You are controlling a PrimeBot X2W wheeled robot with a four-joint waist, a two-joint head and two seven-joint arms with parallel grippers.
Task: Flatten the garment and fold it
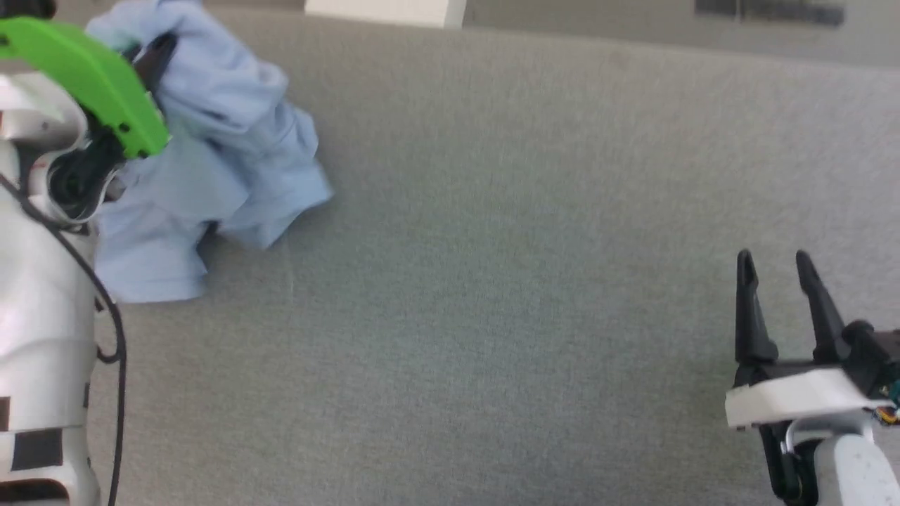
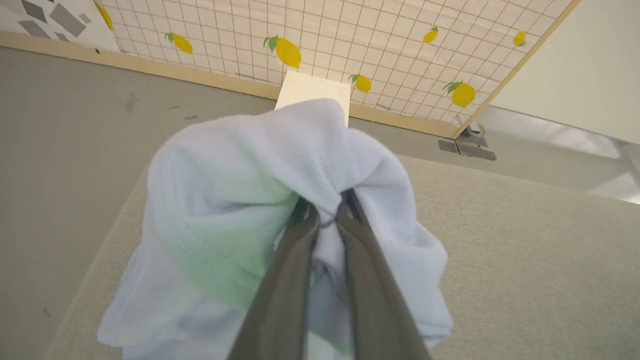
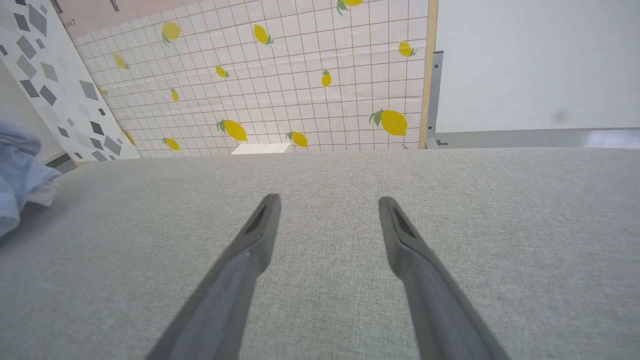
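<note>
The garment (image 1: 225, 154) is a light blue crumpled heap at the far left of the grey table. My left gripper (image 2: 326, 202) is shut on a bunched fold of the garment (image 2: 240, 210), which drapes over both fingers and hangs down around them. In the head view the left arm, with its green cover, reaches over the heap, and one dark finger (image 1: 156, 60) shows against the cloth. My right gripper (image 1: 775, 261) stands open near the table's right front with nothing between its fingers (image 3: 260, 225). An edge of the garment (image 3: 20, 170) shows at the far left of the right wrist view.
The grey fabric-covered table (image 1: 534, 281) spreads wide between the heap and the right gripper. A small white block (image 2: 312, 92) stands beyond the table's far edge. A lemon-patterned tiled panel (image 3: 280, 80) stands behind the table.
</note>
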